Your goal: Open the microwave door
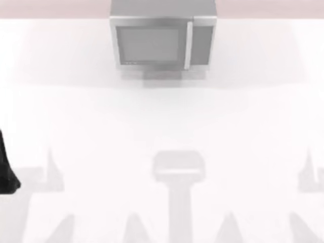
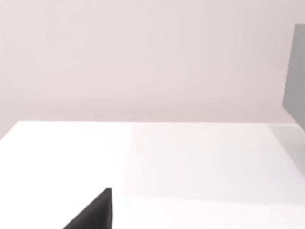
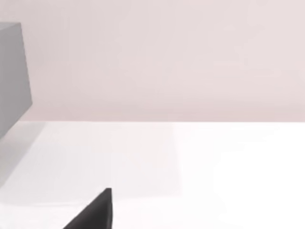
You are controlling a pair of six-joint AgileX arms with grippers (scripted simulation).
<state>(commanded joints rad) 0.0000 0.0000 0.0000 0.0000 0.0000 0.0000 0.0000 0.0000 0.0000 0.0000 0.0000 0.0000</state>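
Silver-grey microwave door [image 1: 152,44] sits shut at the counter's [image 1: 152,126] far edge; I can't tell either claw's spread, left arm [image 1: 6,172] parked.

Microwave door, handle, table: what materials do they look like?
Door: silver-grey frame, looks like brushed or painted metal; its grey window looks like matte glass or plastic with no glare. Handle: pale vertical bar, likely metal or silvered plastic. Table: smooth white, faintly glossy, with a soft reflection under the microwave; laminate perhaps.
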